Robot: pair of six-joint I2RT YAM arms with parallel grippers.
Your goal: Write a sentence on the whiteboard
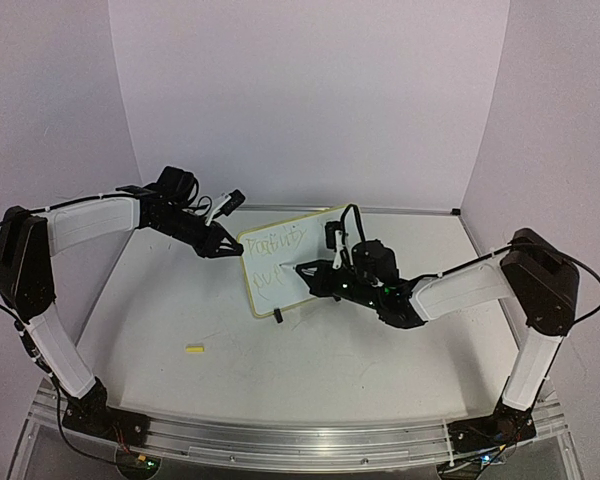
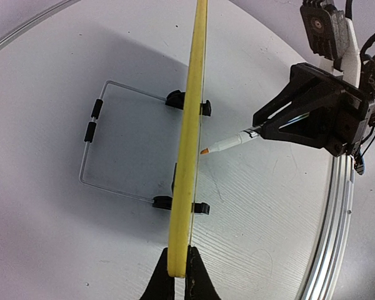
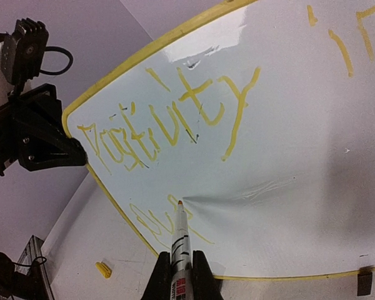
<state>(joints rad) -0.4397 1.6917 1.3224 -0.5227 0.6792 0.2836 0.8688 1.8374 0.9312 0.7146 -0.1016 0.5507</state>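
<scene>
Whiteboard: the whiteboard is standing upright on its black feet at the middle of the table, its face turning toward the right arm.
Sentence: the sentence is showing as yellow handwriting in two lines on the whiteboard's face; the upper line is running across the top, and the lower line is only starting near the whiteboard's lower left corner. The upper line can be read as "Positivity"; the lower one is too loose to read with any certainty.
Left gripper: the left gripper is pinching the whiteboard's yellow rim on its left edge, fingers narrow with one on each side of the rim.
Right gripper: the right gripper is clamping the marker in front of the whiteboard's face, fingers tight around the barrel.
Marker tip: it is pointing at the whiteboard at the end of the lower line; whether it is touching the face cannot be told.
Wire stand: a bent wire stand is lying on the table behind the whiteboard, joining its feet.
Cap: a small yellow cap is lying on the table, well apart from the whiteboard, in front of it on the left arm's side.
</scene>
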